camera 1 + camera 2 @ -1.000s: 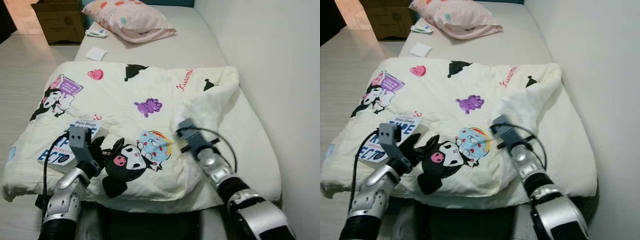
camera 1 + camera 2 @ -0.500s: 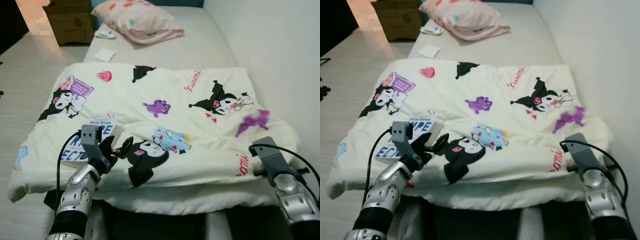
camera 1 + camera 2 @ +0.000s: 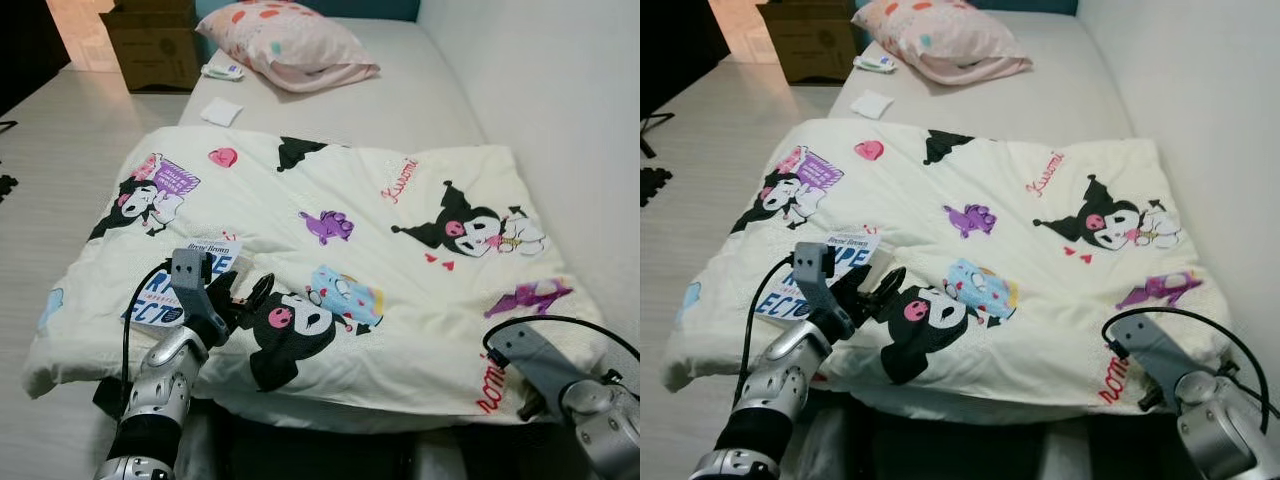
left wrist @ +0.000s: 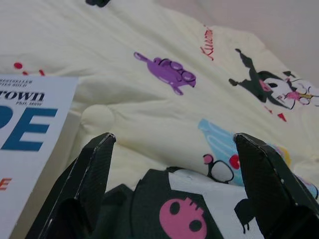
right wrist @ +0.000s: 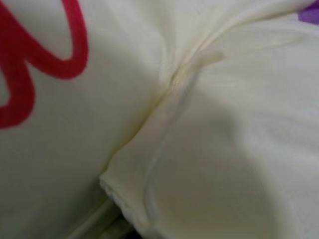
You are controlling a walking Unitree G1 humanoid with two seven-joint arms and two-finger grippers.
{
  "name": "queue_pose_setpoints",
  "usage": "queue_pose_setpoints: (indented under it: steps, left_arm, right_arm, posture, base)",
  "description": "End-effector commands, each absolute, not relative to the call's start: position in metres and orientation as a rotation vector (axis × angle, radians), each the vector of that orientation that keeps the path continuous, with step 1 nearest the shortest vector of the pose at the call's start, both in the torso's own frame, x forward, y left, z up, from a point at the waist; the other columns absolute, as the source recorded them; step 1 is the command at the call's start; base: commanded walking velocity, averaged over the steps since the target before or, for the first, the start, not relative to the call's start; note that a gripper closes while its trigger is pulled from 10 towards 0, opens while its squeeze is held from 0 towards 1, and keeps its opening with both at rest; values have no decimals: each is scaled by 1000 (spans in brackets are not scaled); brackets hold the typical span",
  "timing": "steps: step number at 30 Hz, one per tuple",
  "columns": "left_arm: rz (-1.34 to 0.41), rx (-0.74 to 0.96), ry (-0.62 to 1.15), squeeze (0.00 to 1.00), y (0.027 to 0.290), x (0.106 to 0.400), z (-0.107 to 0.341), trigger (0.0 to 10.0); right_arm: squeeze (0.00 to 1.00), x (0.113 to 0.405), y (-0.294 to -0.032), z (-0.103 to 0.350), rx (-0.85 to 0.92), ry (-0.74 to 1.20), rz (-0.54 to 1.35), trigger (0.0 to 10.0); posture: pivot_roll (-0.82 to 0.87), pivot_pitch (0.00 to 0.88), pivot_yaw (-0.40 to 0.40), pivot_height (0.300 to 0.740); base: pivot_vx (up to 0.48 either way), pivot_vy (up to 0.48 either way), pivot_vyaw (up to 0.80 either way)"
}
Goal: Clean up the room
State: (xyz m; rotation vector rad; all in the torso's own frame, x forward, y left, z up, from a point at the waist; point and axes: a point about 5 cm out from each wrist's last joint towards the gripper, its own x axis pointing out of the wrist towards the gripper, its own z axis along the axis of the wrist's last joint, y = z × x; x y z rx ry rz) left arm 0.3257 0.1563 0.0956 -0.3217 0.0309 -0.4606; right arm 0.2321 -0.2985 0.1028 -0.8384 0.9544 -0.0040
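On the mattress (image 3: 420, 100), a soft, puffy quilt (image 3: 370, 250) lies spread flat.

A cardboard box (image 3: 153, 44) stands on the pale floor (image 3: 60, 150) at eleven o'clock — beside the bed's head; a white wall (image 3: 560, 110) runs along three o'clock.

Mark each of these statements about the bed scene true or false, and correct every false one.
1. A book lies on the blanket. True.
2. The left gripper has its fingers shut on the book. False: the fingers are spread apart over the blanket, beside the book.
3. The pillow lies at the far end of the bed. True.
4. The cardboard box stands on the mattress. False: it stands on the floor beside the bed.
5. The right gripper is at the blanket's near edge. True.
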Motion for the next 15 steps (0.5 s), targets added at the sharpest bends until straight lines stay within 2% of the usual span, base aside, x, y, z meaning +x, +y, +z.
queue_pose_setpoints:
  steps: [1,2,3,4,5,9,12,15]
  left_arm:
    - [-461,-329,40,0,155,325,92,10000]
    - [-459,-329,40,0,156,325,92,10000]
    - [-460,-332,38,0,155,325,91,10000]
    - [-460,-332,38,0,155,325,91,10000]
    - [-462,-331,40,0,154,325,91,10000]
    - [-469,-331,38,0,152,325,90,10000]
    - [-472,-331,36,0,151,324,90,10000]
    - [-474,-332,35,0,151,324,89,10000]
  right_arm:
    - [0,218,-315,91,-844,1064,-69,10000]
    - [0,218,-317,91,-843,1066,-91,10000]
    - [1000,231,-320,102,-824,965,-180,10000]
    - [1000,231,-320,102,-824,965,-180,10000]
    - [1000,245,-322,115,-829,842,-258,10000]
    - [1000,259,-324,132,-872,711,-351,10000]
    - [1000,263,-325,144,-901,639,-418,10000]
    - [1000,259,-330,146,-916,665,-468,10000]
  posture:
    - [32,91,-27,472]
    - [32,91,-27,472]
    - [30,90,-28,472]
    - [30,90,-28,472]
    - [31,89,-30,472]
    - [31,87,-32,472]
    - [32,88,-33,472]
    - [33,89,-35,472]
  base:
    - [0,0,0]
    - [0,0,0]
    - [0,0,0]
    - [0,0,0]
    - [0,0,0]
    - [0,0,0]
    - [0,0,0]
    - [0,0,0]
